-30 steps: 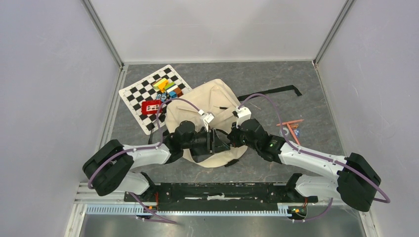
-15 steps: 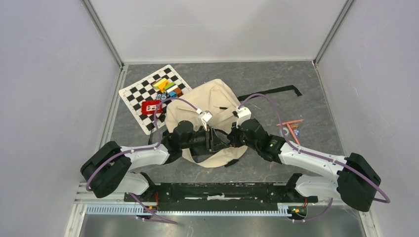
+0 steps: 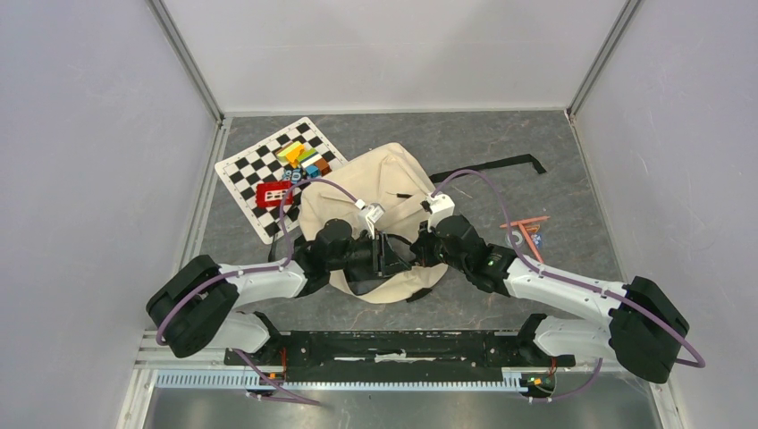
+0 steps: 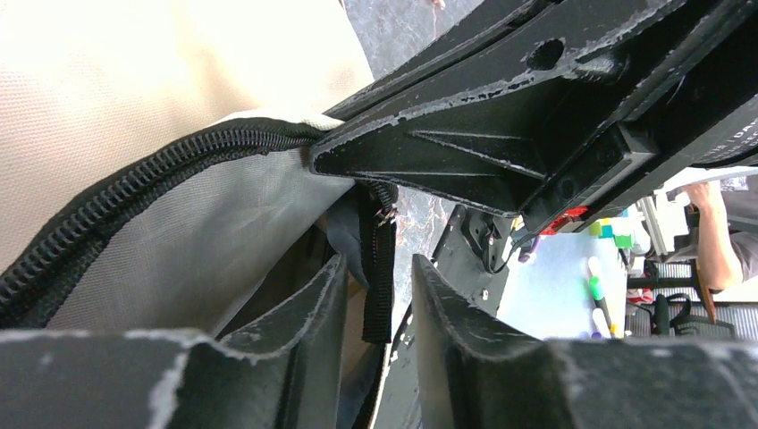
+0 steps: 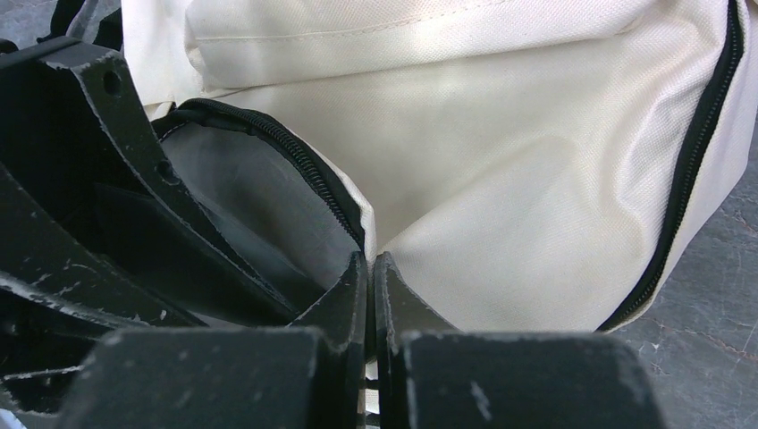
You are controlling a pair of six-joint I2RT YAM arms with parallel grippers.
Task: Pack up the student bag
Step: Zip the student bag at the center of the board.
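Observation:
The student bag (image 3: pixel 375 192), a cream canvas backpack with black zipper trim, lies in the middle of the table with its opening toward the arms. My right gripper (image 5: pixel 370 257) is shut on the bag's cream rim beside the zipper (image 5: pixel 308 170) and holds the opening up, so the grey lining (image 5: pixel 241 192) shows. My left gripper (image 4: pixel 379 261) is open at the same opening. A black zipper tape end (image 4: pixel 382 286) hangs between its fingers, close to the left one and apart from the right one. In the top view the left gripper (image 3: pixel 383 255) and right gripper (image 3: pixel 416 250) nearly meet.
A checkerboard mat (image 3: pixel 259 170) at the back left carries coloured blocks (image 3: pixel 304 159) and a red item (image 3: pixel 273 193). A loose black strap (image 3: pixel 501 165) lies behind the bag on the right. Orange pencils (image 3: pixel 527 228) lie behind the right arm.
The left arm has edged a little further in at the bag's opening and its jaws have narrowed. The right gripper keeps its hold on the rim.

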